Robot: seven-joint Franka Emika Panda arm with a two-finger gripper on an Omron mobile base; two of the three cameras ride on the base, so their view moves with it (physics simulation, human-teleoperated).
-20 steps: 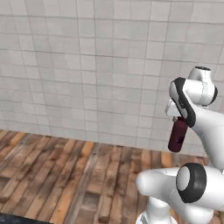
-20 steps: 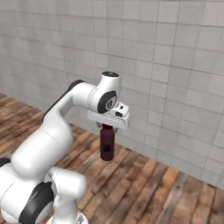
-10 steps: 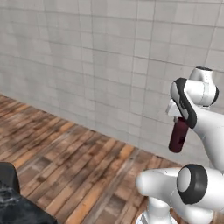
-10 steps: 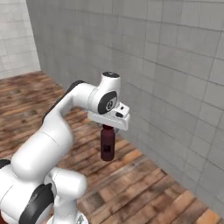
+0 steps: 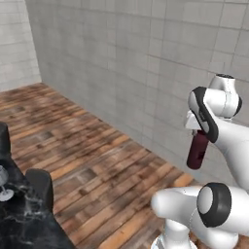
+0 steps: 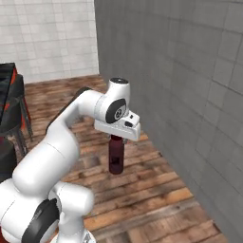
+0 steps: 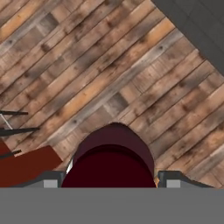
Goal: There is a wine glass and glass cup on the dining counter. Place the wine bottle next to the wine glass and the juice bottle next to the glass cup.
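Observation:
My gripper (image 6: 116, 138) is shut on the neck of the juice bottle (image 6: 116, 159), a wide maroon bottle that hangs upright from the hand, high above the wood floor. The left base view has the same gripper (image 5: 200, 133) and bottle (image 5: 197, 151) at the right. In the hand view the bottle (image 7: 111, 159) sits between my fingertips (image 7: 49, 180). A corner of the black marble dining counter (image 5: 26, 226) shows at the lower left. On it stands the wine glass (image 5: 4, 184) at the frame's edge, and beside the counter a dark short shape, likely a stool or chair back. A dark slim shape (image 5: 3, 141) rises behind the glass, cut off by the frame.
A grey tiled wall (image 6: 190, 95) runs close along the right of the arm. Wood floor (image 5: 97, 160) lies between me and the counter. A dark bar stool (image 6: 14, 118) and a red and black counter side (image 6: 8, 78) stand at the left of the right base view.
The whole scene has swung across both base views, so the base has moved. The counter corner has come into the left base view. The bottle stays gripped, the arm's pose unchanged.

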